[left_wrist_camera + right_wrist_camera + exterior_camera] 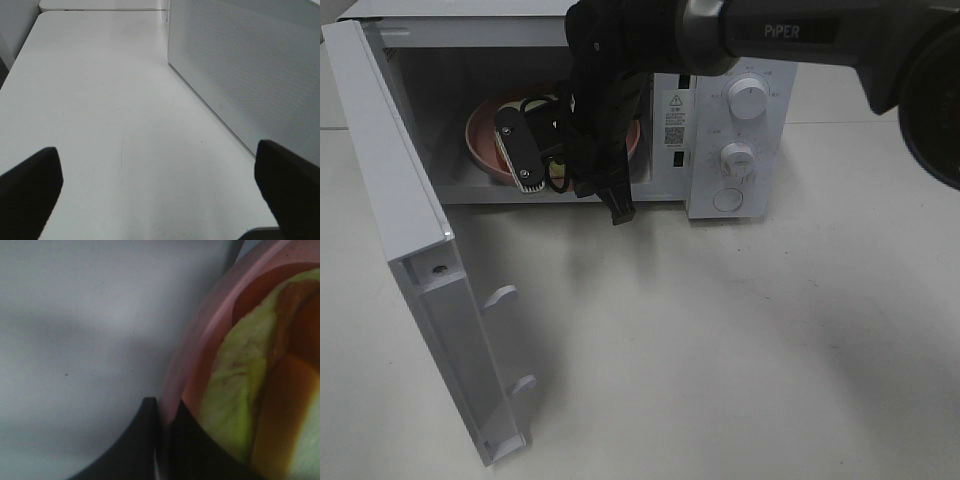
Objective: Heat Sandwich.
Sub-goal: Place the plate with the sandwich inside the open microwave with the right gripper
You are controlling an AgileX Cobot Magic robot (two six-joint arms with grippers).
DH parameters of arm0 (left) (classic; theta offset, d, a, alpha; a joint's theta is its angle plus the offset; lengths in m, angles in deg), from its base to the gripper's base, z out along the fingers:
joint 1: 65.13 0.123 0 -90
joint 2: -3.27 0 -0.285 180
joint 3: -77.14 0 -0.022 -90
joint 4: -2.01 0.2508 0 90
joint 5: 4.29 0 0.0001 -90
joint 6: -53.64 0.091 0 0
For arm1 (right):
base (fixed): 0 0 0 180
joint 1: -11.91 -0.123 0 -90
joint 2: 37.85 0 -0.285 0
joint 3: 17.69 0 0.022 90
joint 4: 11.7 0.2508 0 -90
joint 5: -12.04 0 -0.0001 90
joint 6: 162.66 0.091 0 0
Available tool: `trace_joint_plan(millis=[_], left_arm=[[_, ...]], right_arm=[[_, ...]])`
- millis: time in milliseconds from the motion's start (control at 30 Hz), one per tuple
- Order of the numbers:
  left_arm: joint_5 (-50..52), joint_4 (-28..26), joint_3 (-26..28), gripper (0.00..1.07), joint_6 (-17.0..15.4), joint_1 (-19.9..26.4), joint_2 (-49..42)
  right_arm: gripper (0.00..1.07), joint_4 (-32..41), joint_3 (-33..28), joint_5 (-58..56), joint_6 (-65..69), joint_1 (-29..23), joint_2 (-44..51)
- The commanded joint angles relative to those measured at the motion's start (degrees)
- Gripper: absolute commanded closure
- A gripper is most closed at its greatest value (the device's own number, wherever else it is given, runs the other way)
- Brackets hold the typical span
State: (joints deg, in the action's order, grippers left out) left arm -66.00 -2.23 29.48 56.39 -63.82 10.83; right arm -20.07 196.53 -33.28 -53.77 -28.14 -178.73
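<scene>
The sandwich lies on the round pink plate; its pale green-yellow filling and tan crust show close up in the right wrist view. My right gripper is shut on the plate's rim, one black finger on each side of it. In the high view the plate sits inside the open microwave, and my right arm reaches in over it and hides part of the sandwich. My left gripper is open above bare table, with nothing between its fingers.
The microwave's door hangs wide open to the left, reaching toward the table's front. Its two knobs and a round button are on the right panel. A white perforated panel stands close beside my left gripper.
</scene>
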Motion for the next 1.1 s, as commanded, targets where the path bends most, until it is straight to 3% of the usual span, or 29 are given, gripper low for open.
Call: trace_joint_plan(millis=[33, 433, 1100], left_arm=[[0.57, -0.29, -0.06, 0.06, -0.17, -0.06, -1.09], [0.57, -0.29, -0.06, 0.06, -0.17, -0.06, -1.09], [0.57, -0.29, -0.06, 0.06, -0.17, -0.06, -1.09]], right_arm=[[1.07, -0.23, 2.64, 0.46, 0.69, 0.00, -1.15], [1.07, -0.46, 8.94, 0.34, -1.20, 1.32, -5.27], [1.06, 1.32, 12.43, 3.44, -4.35, 3.32, -8.31]])
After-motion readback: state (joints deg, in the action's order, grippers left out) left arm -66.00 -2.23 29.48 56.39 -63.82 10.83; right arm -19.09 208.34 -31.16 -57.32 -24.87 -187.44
